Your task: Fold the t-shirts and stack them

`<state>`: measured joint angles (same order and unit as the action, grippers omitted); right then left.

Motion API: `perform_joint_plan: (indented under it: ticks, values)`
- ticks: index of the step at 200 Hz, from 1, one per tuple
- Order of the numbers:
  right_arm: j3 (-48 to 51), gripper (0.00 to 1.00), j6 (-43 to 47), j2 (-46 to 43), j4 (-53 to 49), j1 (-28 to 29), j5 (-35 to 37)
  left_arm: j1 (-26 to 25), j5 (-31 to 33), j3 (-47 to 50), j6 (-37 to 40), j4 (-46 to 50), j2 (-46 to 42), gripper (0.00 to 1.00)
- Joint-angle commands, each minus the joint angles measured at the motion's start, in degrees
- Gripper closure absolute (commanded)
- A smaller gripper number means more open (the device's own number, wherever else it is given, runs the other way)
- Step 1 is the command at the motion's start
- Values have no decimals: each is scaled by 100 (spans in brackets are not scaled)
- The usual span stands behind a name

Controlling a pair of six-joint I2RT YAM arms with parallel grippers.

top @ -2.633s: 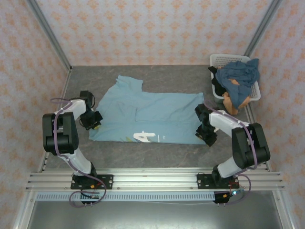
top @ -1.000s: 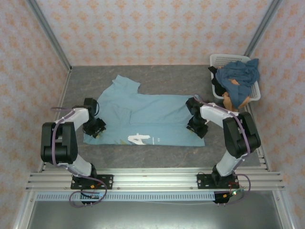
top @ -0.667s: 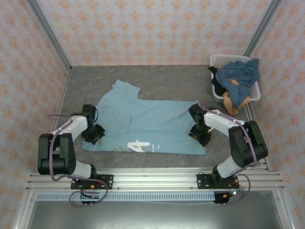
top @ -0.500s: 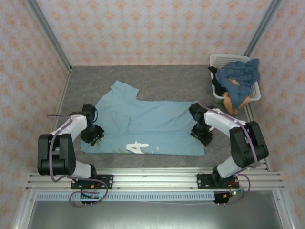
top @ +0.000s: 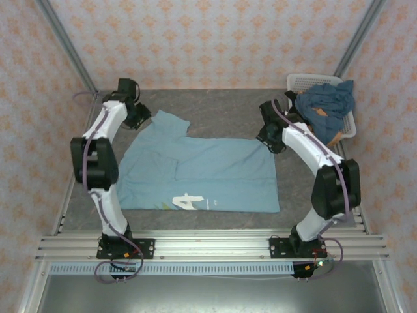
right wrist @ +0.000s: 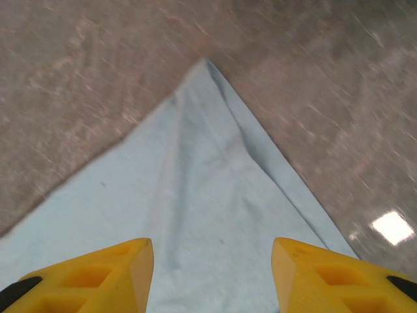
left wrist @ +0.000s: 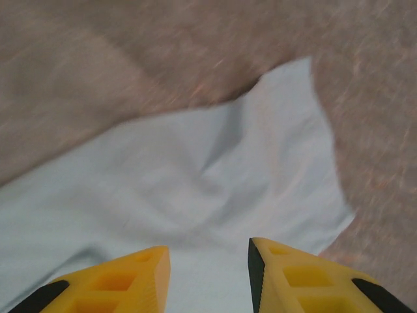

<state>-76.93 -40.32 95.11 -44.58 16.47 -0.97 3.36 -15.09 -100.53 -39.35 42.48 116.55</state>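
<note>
Wrist views show both arms' jaws parted, empty, over sky-blue t-shirt (left wrist: 195,176); overhead adds the basket (top: 303,79).

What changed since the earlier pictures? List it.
Both arms swung from the near corners of the light blue shirt to its far edge: left gripper over the sleeve, right gripper over the far right corner, both open. The shirt slid slightly nearer. Basket and its clothes unchanged.
</note>
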Motion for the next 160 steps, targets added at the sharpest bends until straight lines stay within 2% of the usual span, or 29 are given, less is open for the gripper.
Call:
perform_joint_plan:
  ticks: [1,31,54,99,130,160]
  values:
    - [-399,49,474,360,81,-138,36,4,-472,-1158,163,-130,1000,60]
    - [-661,49,629,703,27,-222,-16,-97,-423,-3075,651,187,2349,60]
    - [-710,48,648,798,-13,-259,-79,-114,-392,-3983,744,400,3101,59]
    - [-652,48,565,739,-86,-263,-120,-220,-110,-4260,814,339,3616,56]
    - [-605,48,492,733,-72,-259,-179,-328,388,-4430,973,718,3840,56]
    - [-522,48,378,737,-34,-259,-232,-555,1073,-5000,1202,1539,4186,59]
